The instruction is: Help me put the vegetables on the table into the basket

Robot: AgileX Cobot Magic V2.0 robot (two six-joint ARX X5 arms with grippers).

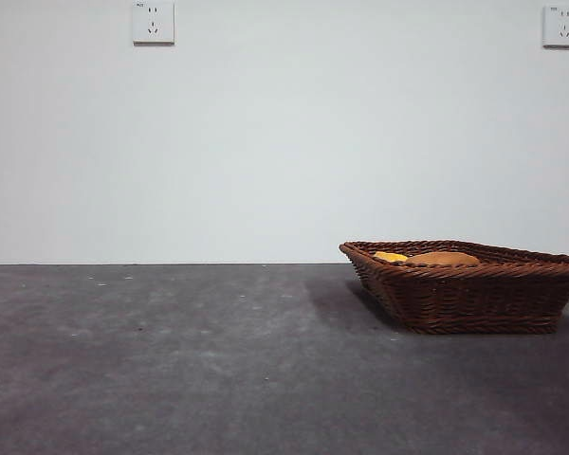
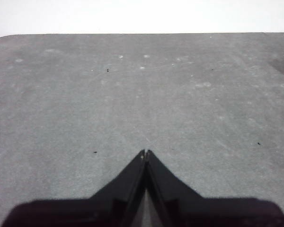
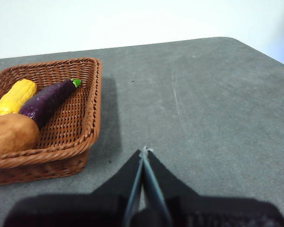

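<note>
Corn, eggplant, potato all inside basket; nothing left on tabletop; both fingers closed, empty.

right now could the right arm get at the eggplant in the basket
Probably yes. The eggplant lies uncovered in the open basket, between the corn and the potato. The right gripper, fingers shut and empty, hangs just beside the basket over bare table.
</note>
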